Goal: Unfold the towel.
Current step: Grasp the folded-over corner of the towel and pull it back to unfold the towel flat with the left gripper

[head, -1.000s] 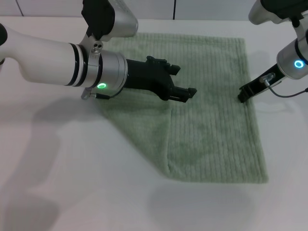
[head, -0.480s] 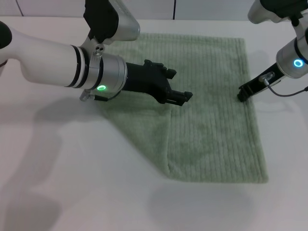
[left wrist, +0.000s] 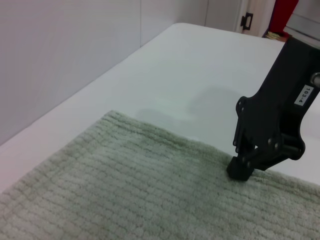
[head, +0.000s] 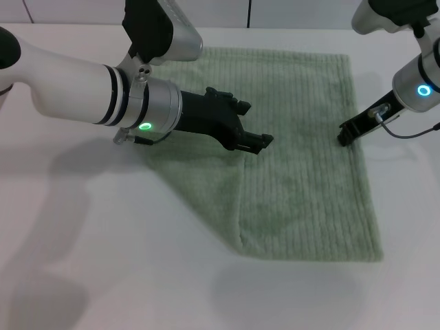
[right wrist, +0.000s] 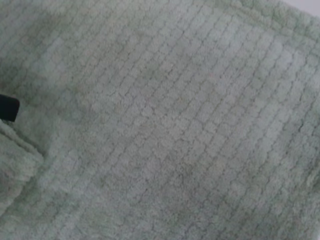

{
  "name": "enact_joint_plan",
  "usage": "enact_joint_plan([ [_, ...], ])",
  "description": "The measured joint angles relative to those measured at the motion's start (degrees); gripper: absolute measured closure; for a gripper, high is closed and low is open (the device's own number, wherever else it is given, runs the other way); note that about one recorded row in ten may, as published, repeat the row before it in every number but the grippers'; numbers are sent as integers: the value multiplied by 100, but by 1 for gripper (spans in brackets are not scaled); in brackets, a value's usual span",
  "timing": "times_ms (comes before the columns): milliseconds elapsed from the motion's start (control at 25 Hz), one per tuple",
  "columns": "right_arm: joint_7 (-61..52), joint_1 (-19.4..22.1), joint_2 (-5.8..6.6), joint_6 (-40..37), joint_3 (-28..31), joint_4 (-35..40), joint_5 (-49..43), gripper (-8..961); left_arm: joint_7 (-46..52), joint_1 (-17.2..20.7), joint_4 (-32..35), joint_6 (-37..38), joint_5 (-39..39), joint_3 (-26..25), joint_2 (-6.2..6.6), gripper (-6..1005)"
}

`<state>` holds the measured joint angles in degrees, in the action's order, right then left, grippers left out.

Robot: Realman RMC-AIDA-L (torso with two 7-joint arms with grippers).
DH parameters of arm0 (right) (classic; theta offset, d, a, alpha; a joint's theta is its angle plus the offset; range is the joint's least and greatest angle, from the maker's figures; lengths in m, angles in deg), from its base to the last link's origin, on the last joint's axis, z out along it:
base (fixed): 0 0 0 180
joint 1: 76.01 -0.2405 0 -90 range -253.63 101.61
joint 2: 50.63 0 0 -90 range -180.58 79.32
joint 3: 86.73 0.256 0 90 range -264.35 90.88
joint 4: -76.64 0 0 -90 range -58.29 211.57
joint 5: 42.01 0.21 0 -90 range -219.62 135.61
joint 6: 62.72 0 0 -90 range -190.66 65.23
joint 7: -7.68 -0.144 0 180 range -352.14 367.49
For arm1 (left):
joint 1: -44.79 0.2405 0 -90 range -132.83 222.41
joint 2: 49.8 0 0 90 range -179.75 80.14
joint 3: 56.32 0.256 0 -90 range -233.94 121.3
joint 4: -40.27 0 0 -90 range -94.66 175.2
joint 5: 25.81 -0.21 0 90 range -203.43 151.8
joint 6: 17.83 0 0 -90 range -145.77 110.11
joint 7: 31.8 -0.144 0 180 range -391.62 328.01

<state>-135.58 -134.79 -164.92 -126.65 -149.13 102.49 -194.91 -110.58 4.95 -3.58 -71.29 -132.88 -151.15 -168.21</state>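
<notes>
Lying across the white table (head: 82, 261), the towel (head: 309, 199) shows me its near-left corner folded over into a diagonal flap, the fold edge running up toward the middle. Above that flap I hold the left gripper (head: 265, 141), fingers wide open and gripping nothing that I can see. Farther off, the right gripper (head: 346, 135) presses the towel's right hem; its fingers are shut. Risk: a shallow pinch may catch both layers and drag the cloth.

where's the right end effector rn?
In the head view the right end effector is on the robot's right, its tip down at the towel's right edge, about midway along it, across the cloth from the left end effector.
</notes>
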Motion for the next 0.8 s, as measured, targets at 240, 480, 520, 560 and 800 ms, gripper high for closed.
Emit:
enact_joint_plan([
  [240, 0, -1, -3, 11, 0, -9, -3, 953, 110, -78, 56, 15, -74, 163, 3, 203],
  [480, 0, 3, -6, 5, 0, -10, -3, 953, 205, -204, 230, 138, -229, 225, -5, 202],
  [520, 0, 4, -5, 3, 0, -10, -3, 953, 212, -207, 237, 200, -231, 231, -9, 202],
  [560, 0, 5, -6, -4, 0, -10, -3, 953, 229, -207, 253, 295, -231, 268, -14, 202],
  [800, 0, 6, -6, -18, 0, -10, -5, 953, 380, -208, 287, 636, -246, 595, -16, 203],
])
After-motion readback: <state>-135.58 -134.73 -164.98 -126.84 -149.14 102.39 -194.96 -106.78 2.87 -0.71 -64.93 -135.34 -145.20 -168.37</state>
